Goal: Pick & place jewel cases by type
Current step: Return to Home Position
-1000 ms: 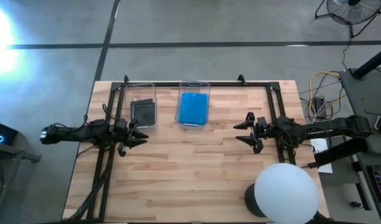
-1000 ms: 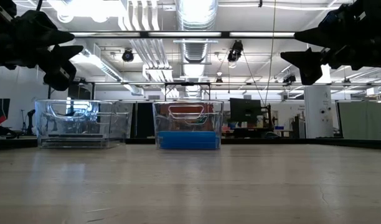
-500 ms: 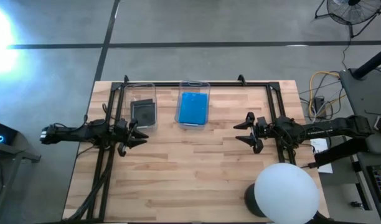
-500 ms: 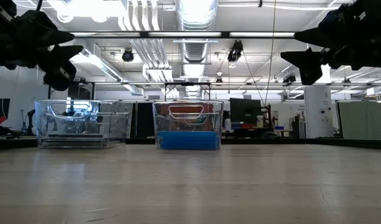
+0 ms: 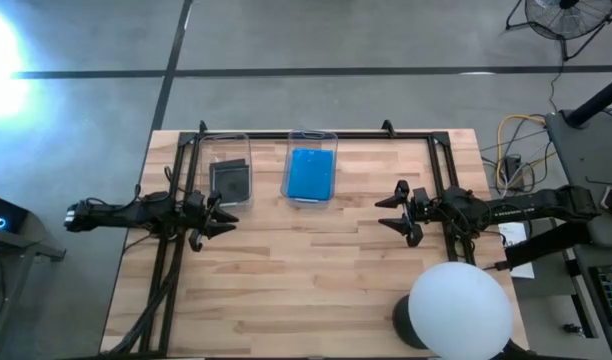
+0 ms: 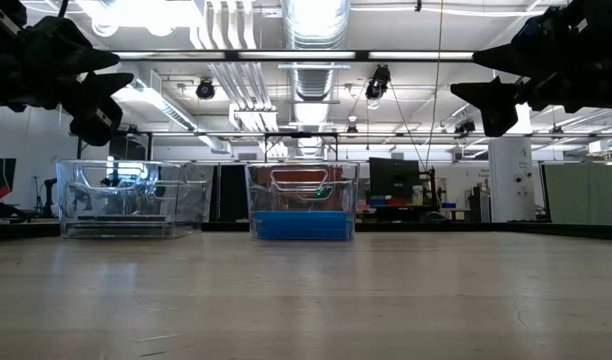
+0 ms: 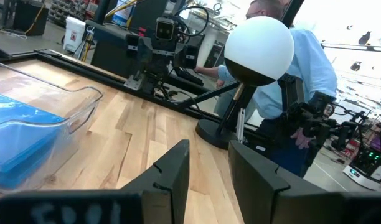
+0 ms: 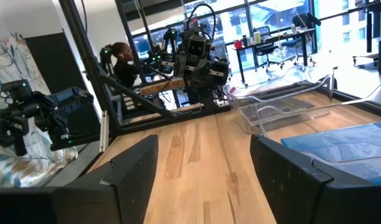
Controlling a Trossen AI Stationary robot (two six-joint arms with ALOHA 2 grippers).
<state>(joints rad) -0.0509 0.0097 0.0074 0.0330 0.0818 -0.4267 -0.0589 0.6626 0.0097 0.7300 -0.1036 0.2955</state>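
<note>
Spanning most of the high view, the wooden table (image 5: pixel 316 290) carries two clear bins side by side along its far edge. The left bin (image 5: pixel 229 140) holds the dark jewel cases (image 5: pixel 230 180), lying flat on its floor toward the near end; they look close to square, edges parallel to the table's edges. The right bin (image 5: pixel 313 133) holds the blue jewel cases (image 5: pixel 311 174), also lying flat, long axis running near to far and filling most of the bin's floor. The count in either bin cannot be read. The left gripper (image 5: pixel 226 218) hangs above the table just near of the left bin, pointing right, so the dark cases lie just beyond it on the far side and the blue cases lie far and to its right. Its fingers stand apart with bare wood showing between them, holding nothing. The right gripper (image 5: pixel 382 212) hangs over the table's right part, pointing left, fingers spread wide and empty; the blue cases lie far and to its left, well apart from it.
</note>
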